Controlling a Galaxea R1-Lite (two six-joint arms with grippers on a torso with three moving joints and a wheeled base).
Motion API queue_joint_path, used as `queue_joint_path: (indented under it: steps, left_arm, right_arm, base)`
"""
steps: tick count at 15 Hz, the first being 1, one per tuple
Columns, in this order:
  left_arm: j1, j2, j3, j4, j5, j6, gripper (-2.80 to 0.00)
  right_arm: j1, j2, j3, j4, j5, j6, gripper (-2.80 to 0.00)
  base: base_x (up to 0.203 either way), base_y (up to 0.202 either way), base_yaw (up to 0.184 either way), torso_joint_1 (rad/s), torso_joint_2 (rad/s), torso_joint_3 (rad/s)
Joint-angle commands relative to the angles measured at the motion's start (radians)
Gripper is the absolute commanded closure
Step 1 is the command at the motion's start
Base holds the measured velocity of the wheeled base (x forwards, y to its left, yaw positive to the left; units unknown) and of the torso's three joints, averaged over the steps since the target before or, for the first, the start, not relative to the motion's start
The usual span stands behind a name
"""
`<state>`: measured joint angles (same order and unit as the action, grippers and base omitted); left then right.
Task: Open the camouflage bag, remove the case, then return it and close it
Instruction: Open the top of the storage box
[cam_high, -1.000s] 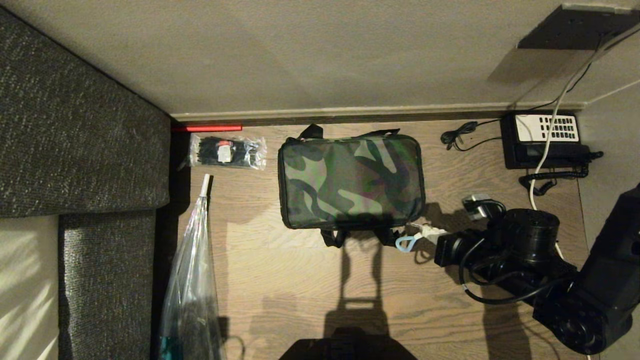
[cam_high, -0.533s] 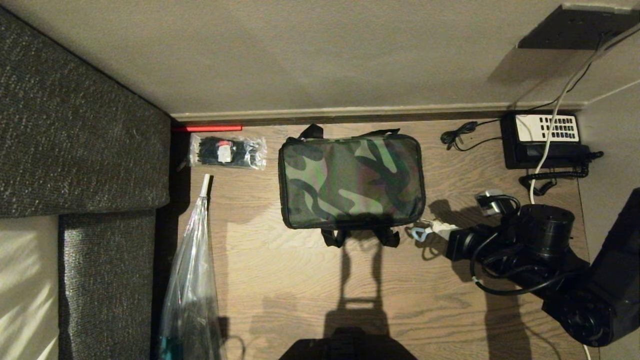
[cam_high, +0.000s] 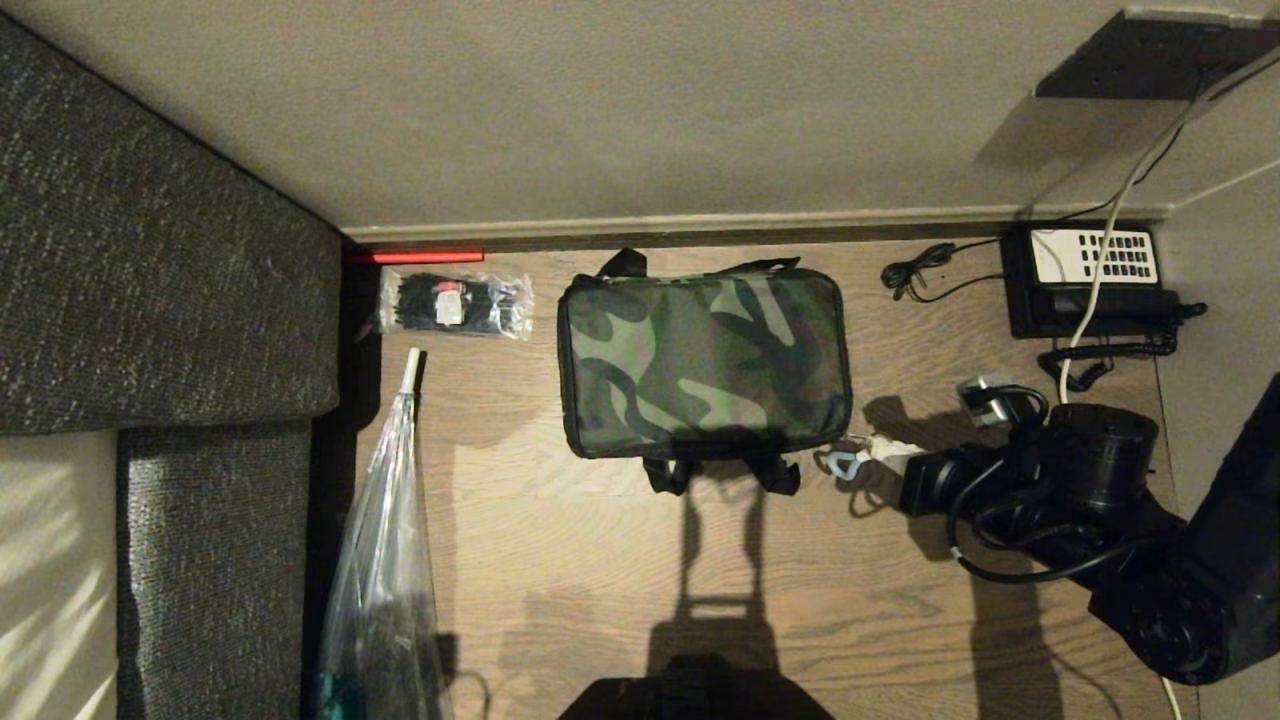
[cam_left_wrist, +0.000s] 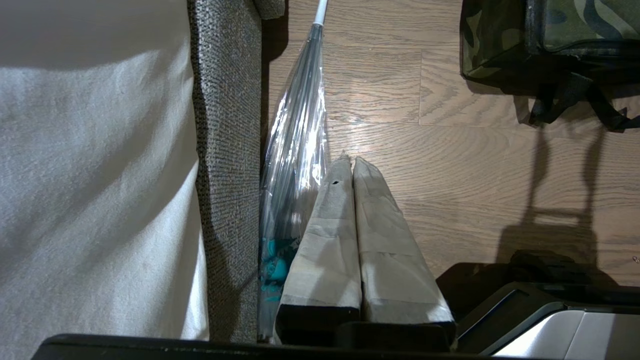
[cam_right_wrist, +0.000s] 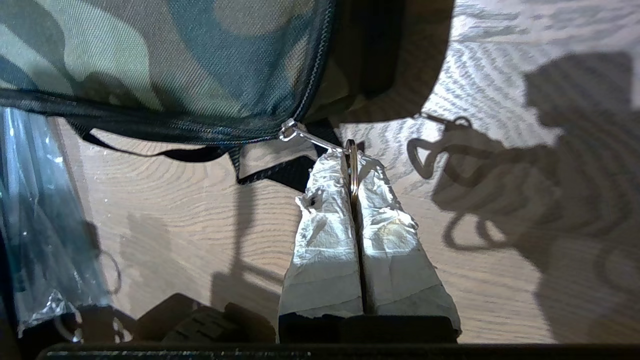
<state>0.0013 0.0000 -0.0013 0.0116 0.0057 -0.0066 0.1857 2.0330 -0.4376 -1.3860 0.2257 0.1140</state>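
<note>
Since a second ago, my right arm has swung out to the right along the bag's near edge, taking the zipper ring with it from under the front corner to just past it. My right gripper (cam_right_wrist: 354, 167) has its fingers clamped on the metal ring (cam_right_wrist: 351, 150), and the puller link runs taut back to the slider (cam_right_wrist: 287, 131) at the corner of the camouflage bag (cam_high: 702, 362). I hold the ring rather than the tiny slider because it gives my taped fingers something to bite on. The bag lies flat on the wooden floor (cam_high: 600, 560) near the wall, lid down; the case is not visible, so I judge it is inside. My left gripper (cam_left_wrist: 348, 161) hangs parked beside the clear umbrella (cam_left_wrist: 295, 145), fingers pressed together on nothing.
</note>
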Motion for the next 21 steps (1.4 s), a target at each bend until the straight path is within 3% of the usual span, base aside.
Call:
queue_joint_path:
  steps: [1, 12, 21]
  left_arm:
    - [0.000, -0.002, 0.000, 0.001, 0.000, 0.000, 0.00]
    - [0.000, -0.002, 0.000, 0.001, 0.000, 0.000, 0.00]
    - [0.000, -0.002, 0.000, -0.001, 0.000, -0.001, 0.00]
  right_arm:
    - [-0.022, -0.002, -0.006, -0.007, 0.017, -0.016, 0.00]
    - [-0.040, -0.005, -0.076, 0.065, 0.021, -0.031, 0.00]
    - [-0.040, 0.027, -0.213, 0.127, 0.016, -0.066, 0.00]
  base:
    - [0.000, 0.000, 0.000, 0.000, 0.00, 0.000]
    - [0.000, 0.000, 0.000, 0.000, 0.00, 0.000]
    - [0.000, 0.000, 0.000, 0.000, 0.00, 0.000]
